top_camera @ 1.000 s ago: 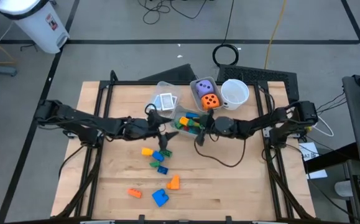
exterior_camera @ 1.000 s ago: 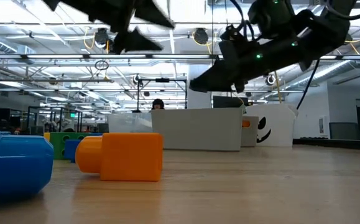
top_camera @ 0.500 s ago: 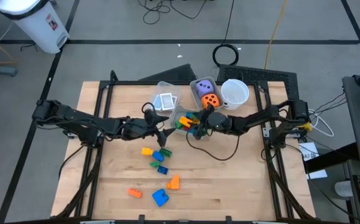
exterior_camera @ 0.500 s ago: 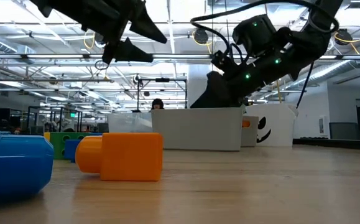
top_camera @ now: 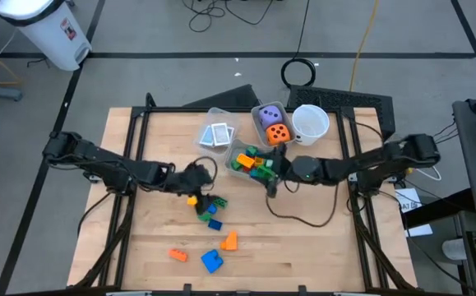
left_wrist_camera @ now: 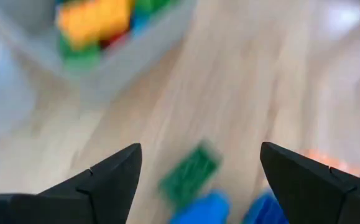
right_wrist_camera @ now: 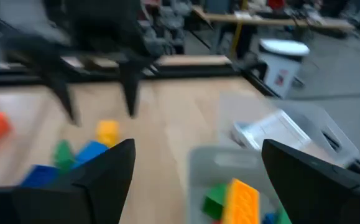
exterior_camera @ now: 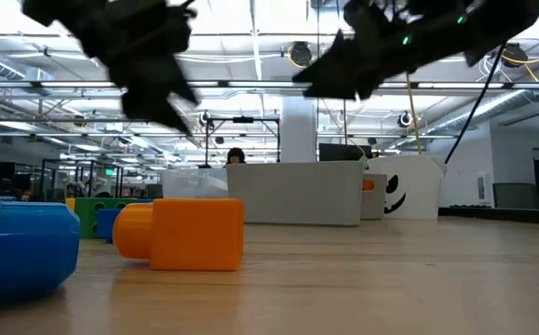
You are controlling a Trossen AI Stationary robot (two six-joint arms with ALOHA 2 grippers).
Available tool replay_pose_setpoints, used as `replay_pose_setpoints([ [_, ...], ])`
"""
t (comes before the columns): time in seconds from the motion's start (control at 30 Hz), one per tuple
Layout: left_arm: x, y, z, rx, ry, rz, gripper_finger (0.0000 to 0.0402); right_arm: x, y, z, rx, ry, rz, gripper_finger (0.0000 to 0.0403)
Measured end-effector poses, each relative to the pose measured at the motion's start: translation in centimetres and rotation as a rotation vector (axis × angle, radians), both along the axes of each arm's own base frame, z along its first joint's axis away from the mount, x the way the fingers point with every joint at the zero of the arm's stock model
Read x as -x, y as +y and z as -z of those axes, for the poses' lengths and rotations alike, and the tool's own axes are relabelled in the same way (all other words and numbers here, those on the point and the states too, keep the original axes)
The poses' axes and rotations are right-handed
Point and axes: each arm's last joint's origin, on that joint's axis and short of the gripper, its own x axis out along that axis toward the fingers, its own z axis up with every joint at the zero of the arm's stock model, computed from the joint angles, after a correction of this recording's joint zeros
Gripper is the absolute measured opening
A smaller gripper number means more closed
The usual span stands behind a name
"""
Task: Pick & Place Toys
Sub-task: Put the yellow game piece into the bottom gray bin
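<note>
Loose toy blocks lie on the table: a yellow one (top_camera: 193,200), two green ones (top_camera: 205,215), blue ones (top_camera: 214,207) and, nearer the front edge, orange blocks (top_camera: 229,240) and a blue block (top_camera: 212,261). My left gripper (top_camera: 205,189) hangs open well above the yellow, green and blue group, tipped downward; its wrist view shows a green block (left_wrist_camera: 189,174) between and beyond its fingers (left_wrist_camera: 199,149). My right gripper (top_camera: 272,174) stands open and nearly level beside the grey bin of blocks (top_camera: 252,160), holding nothing (right_wrist_camera: 195,144).
At the back stand a clear bin with white cards (top_camera: 219,134), a bin with a purple and an orange die (top_camera: 270,123) and a white cup (top_camera: 310,122). A dark cable (top_camera: 299,215) loops on the table under the right arm. Bare wood lies front right.
My left gripper has sunk and tipped downward, moving toward the near edge over the loose blocks. My right gripper reached over the bin of blocks, then opened and rose a little.
</note>
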Motion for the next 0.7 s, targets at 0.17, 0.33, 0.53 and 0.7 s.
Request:
replay_pose_setpoints([
  [0.17, 2.2, -1.8, 2.7, -0.001, 0.263, 0.009, 0.0335, 0.7, 1.2, -1.2, 0.013, -0.042, -0.047, 0.0315],
  [0.33, 3.3, -2.5, 4.7, -0.138, 0.379, 0.084, 0.0335, 0.7, 1.3, -1.1, 0.033, -0.025, -0.057, 0.0309],
  [0.53, 3.7, -2.5, 5.2, -0.186, 0.442, 0.141, 0.0335, 0.6, 1.3, -0.9, 0.021, -0.020, -0.052, 0.0308],
  [0.7, 3.7, -2.3, 5.3, -0.230, 0.448, 0.148, 0.0335, 0.6, 1.3, -1.0, 0.020, -0.024, -0.052, 0.0308],
])
